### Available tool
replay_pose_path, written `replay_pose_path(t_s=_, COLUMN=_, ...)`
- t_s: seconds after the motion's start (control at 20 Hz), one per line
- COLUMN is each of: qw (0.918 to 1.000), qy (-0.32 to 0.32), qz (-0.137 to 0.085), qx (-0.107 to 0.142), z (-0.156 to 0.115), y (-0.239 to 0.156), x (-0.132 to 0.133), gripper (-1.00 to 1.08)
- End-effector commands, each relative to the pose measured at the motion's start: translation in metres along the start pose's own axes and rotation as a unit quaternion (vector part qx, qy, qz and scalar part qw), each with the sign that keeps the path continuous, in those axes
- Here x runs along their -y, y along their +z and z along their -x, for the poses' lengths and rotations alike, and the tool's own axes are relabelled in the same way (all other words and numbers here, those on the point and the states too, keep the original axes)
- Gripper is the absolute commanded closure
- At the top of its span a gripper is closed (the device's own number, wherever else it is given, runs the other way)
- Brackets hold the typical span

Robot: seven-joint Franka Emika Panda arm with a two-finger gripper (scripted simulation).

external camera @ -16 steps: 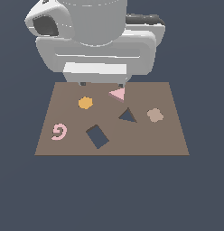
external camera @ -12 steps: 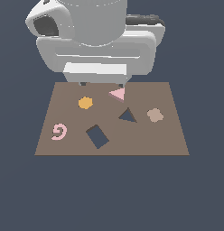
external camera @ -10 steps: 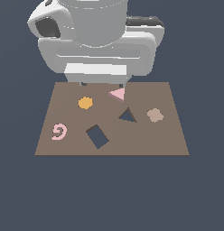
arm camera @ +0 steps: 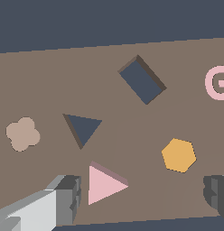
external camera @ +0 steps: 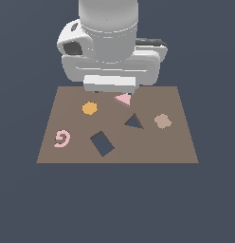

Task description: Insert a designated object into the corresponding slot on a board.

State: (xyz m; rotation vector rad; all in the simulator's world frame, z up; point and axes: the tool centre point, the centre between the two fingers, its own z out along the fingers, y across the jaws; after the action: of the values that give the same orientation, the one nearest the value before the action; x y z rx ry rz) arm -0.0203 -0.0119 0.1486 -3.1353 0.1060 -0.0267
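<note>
The small pink triangle (arm camera: 104,184) lies flat on the brown board (arm camera: 132,122), between my gripper's (arm camera: 141,196) two fingers and close to the light grey finger (arm camera: 64,198). The other finger (arm camera: 217,191) stands far off past the orange hexagon. The gripper is open and empty. The dark triangular slot (arm camera: 83,128) sits just beyond the triangle. In the exterior view the robot hand (external camera: 110,83) hangs over the board's (external camera: 176,142) far edge and does not cover the pink triangle (external camera: 123,99); the slot (external camera: 133,122) lies nearer the camera.
On the board are an orange hexagon (external camera: 90,108), a pink spiral (external camera: 62,138), a tan clover piece (external camera: 162,121) and a larger dark rectangular cut-out (external camera: 102,144). In the wrist view the hexagon (arm camera: 178,155) lies between the fingers too.
The arm's hand has come down a little toward the board's far edge over the pink triangle. The pieces on the board have not moved.
</note>
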Motion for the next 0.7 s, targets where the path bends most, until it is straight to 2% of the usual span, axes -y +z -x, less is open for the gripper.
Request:
replay_pose_path(t_s=0.0, qw=1.0, qy=0.003, qz=0.0, qx=0.002, z=0.012, y=0.017, x=0.004, gripper=-0.92)
replay_pose_path(t_s=0.35, qw=0.9999, qy=0.012, qz=0.002, qx=0.006, z=0.042, y=0.065, x=0.016, gripper=-0.92)
replay_pose_path(t_s=0.65, qw=0.9998, qy=0.016, qz=0.002, qx=0.008, z=0.058, y=0.091, x=0.023, gripper=-0.92)
